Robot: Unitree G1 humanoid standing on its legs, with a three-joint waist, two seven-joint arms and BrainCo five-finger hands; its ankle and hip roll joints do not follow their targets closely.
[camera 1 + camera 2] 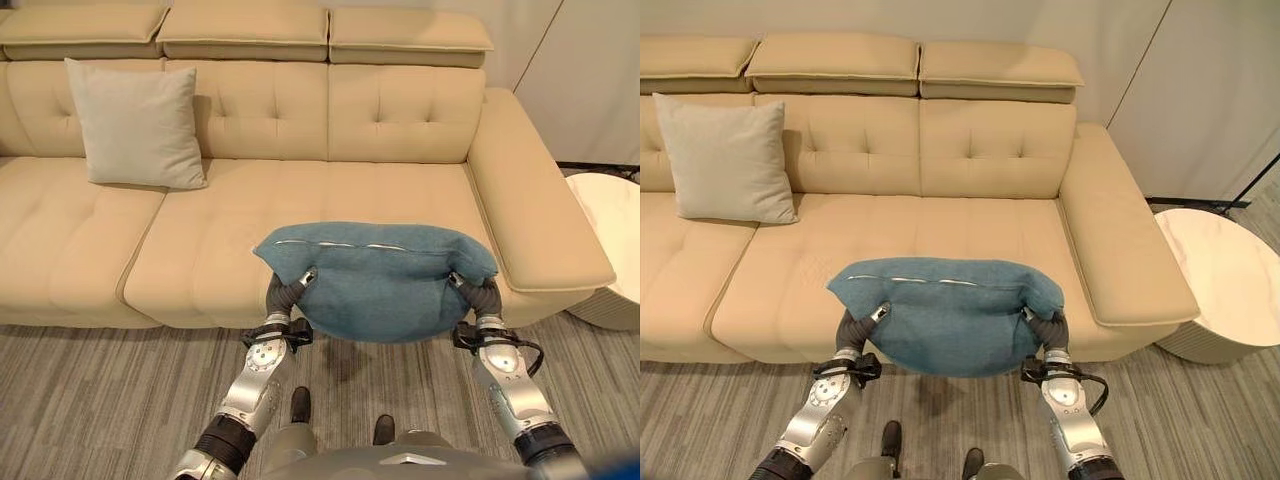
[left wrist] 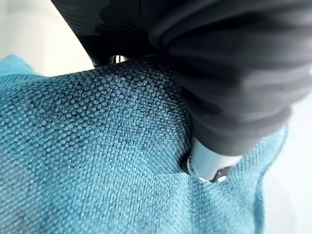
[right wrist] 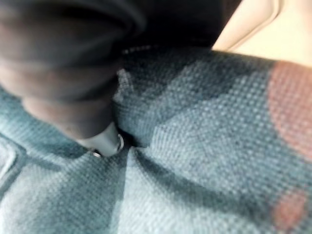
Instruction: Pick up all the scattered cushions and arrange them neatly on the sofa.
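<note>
I hold the teal cushion between my left hand and right hand, fingers pinching its sides, above the sofa's front edge; a grey cushion leans against the backrest.

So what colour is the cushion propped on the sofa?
Pale grey cushion, clearest in the left eye view.
</note>
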